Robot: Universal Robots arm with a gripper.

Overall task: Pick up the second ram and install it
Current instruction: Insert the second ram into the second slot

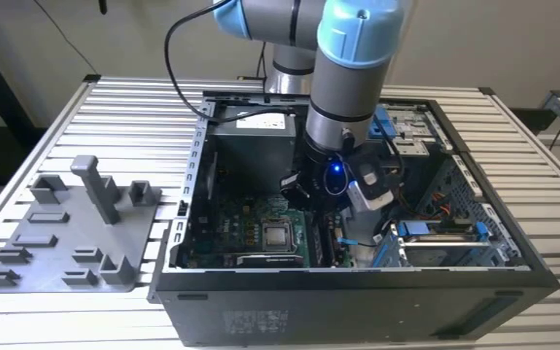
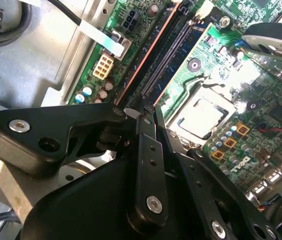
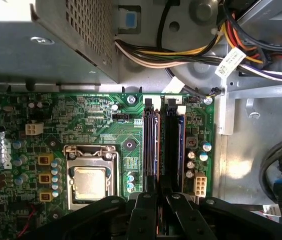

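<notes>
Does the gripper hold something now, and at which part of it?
It cannot be told. The gripper is low over the memory slots on the motherboard, fingers close together, but no memory stick shows clearly between them.

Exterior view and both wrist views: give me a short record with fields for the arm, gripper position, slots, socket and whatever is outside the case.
arm: reaches down into the open computer case
gripper: low over the motherboard, near the middle of the memory slots
held item: cannot tell
memory slots: four long parallel slots, beside the processor socket
outside the case: gray fixture plate on the slatted table, at the exterior view's left
</notes>
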